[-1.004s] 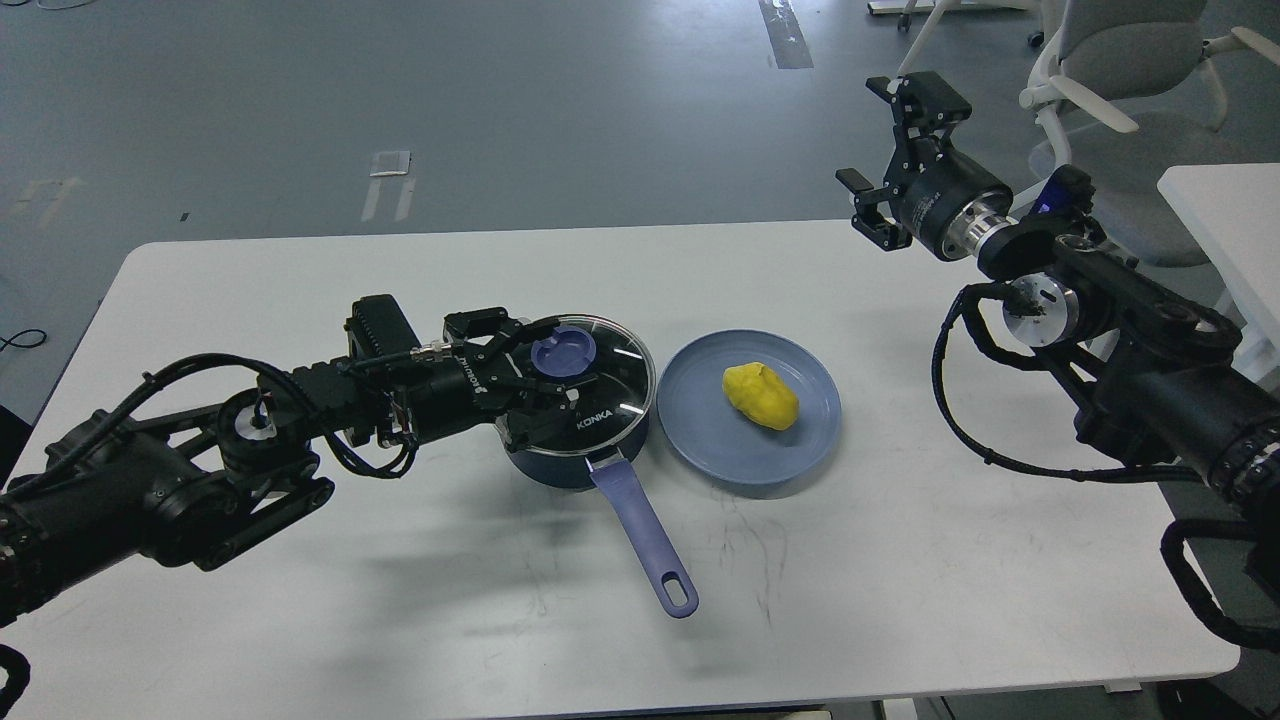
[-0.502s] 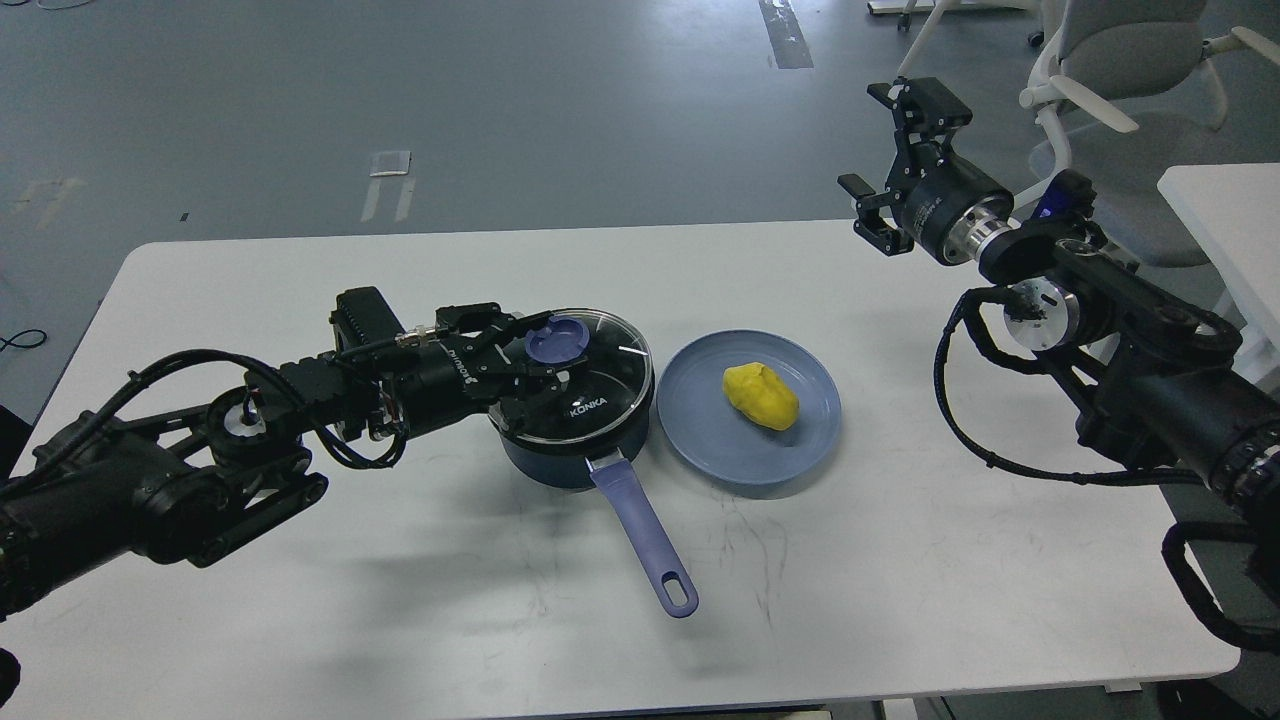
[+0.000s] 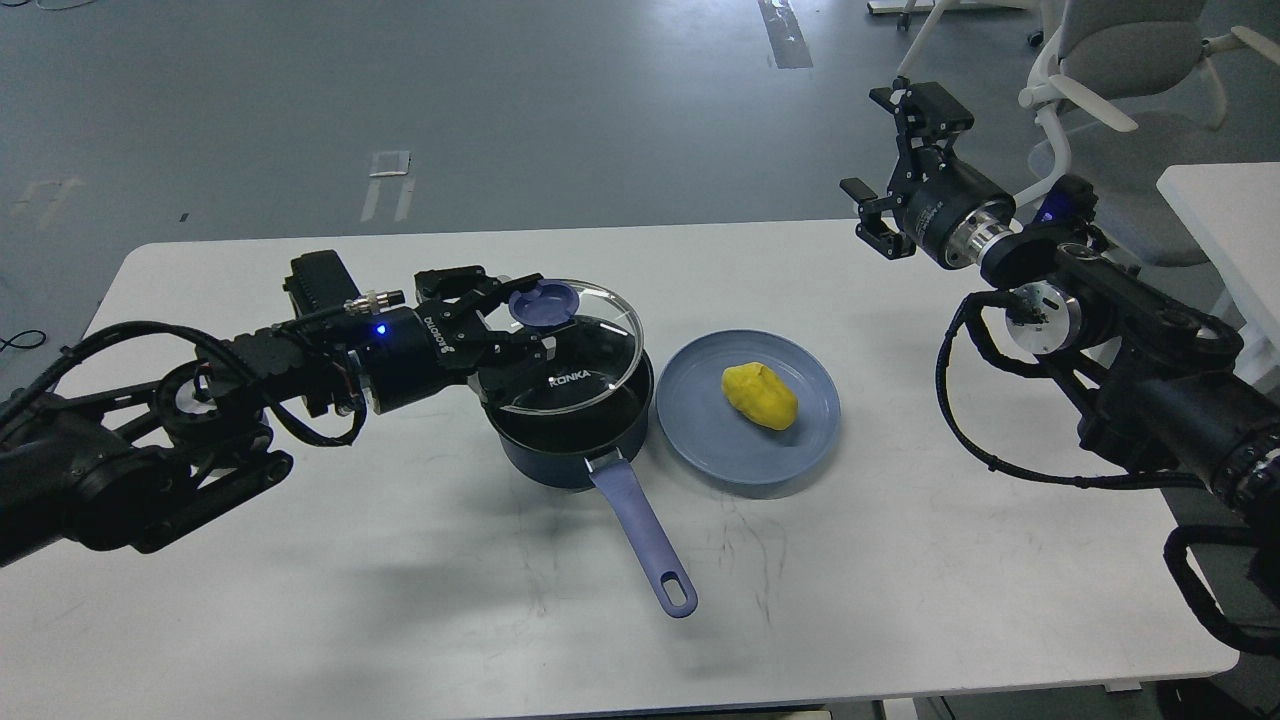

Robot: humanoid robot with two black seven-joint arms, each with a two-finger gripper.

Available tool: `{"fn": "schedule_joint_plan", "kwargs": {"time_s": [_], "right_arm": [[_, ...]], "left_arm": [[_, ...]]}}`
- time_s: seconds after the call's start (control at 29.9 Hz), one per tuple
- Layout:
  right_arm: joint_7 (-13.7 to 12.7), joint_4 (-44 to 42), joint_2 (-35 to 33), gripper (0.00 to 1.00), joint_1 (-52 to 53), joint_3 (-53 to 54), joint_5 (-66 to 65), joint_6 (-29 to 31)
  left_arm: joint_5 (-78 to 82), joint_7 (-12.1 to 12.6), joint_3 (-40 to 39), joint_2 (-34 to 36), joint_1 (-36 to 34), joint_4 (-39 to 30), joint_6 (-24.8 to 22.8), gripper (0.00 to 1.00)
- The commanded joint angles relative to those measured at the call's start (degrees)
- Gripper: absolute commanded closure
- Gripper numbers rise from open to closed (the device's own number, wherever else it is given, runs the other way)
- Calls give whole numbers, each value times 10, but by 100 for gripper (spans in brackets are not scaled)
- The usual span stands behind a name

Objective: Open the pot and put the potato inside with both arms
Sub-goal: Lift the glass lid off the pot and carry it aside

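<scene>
On the white table [image 3: 300,600] I'm lifting the glass lid [image 3: 570,345], left gripper [image 3: 525,330] clamping its knob, off the pot [image 3: 570,440]; right gripper [image 3: 905,165], gaping empty, is needing to reach the potato [image 3: 760,395] on the plate [image 3: 700,440].

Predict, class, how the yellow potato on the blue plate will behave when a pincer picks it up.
The potato looks lumpy and oval, so it may rock or roll on the smooth plate when nudged. Its matte surface probably grips fairly well. It looks solid, so likely stiff, though I cannot tell its weight.

Blue plate [image 3: 700,440] on white table [image 3: 400,600]; office chair [image 3: 1130,60] beyond.
</scene>
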Motion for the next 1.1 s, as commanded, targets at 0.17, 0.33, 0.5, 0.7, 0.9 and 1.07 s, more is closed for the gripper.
{"fn": "schedule_joint_plan", "kwargs": {"time_s": [0.17,0.33,0.5,0.7,0.9,1.07], "right_arm": [[0,1,1,0,4,-1,0,-1],[-1,1,2,0,5,-1,0,-3],[0,1,2,0,4,-3,0,-3],[0,1,3,0,4,-3,0,-3],[0,1,4,0,2,-5,0,-3],[0,1,4,0,1,-12,0,-3]], "left_arm": [[-3,0,2,66,2,3,62,67],[-43,0,4,91,8,18,71,68],[-73,0,6,80,38,78,71,68],[-90,0,8,65,68,141,71,67],[-138,0,9,48,104,182,71,66],[-138,0,9,31,108,206,71,66]]}}
